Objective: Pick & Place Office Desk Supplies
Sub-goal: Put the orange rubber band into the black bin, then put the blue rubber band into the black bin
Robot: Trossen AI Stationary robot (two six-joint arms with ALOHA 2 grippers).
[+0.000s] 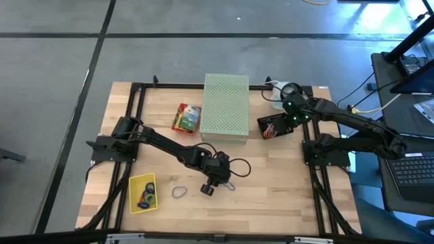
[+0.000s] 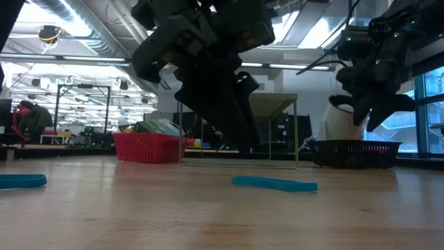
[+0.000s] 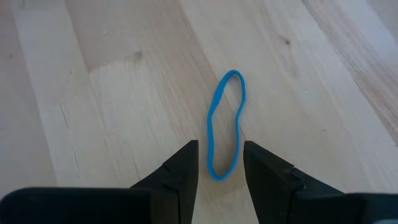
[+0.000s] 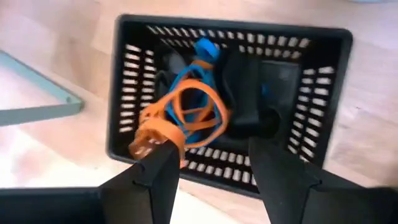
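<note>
One blue rubber-band loop (image 3: 225, 124), thin, stretched to a long oval, flat on the wooden table (image 3: 112, 93) well in front of the pale green perforated box (image 1: 225, 107), your left gripper (image 3: 221, 163) parted astride its near end, right gripper (image 4: 211, 158) spread above the black basket (image 4: 311, 99) beside that box, orange and blue bands (image 4: 189, 109) tangled inside.

Robotics lab / open industrial workspace. Wooden benchtop (image 1: 271, 176) in a black metal frame (image 1: 169, 86) on a grey concrete floor (image 1: 135, 41). Laptop (image 1: 413, 169) on a side desk with trailing cables. Low view: exposed ceiling ducting (image 2: 76, 21), strip lights, more workbenches, a red basket (image 2: 147, 147), a person (image 2: 31, 119) working far back.
</note>
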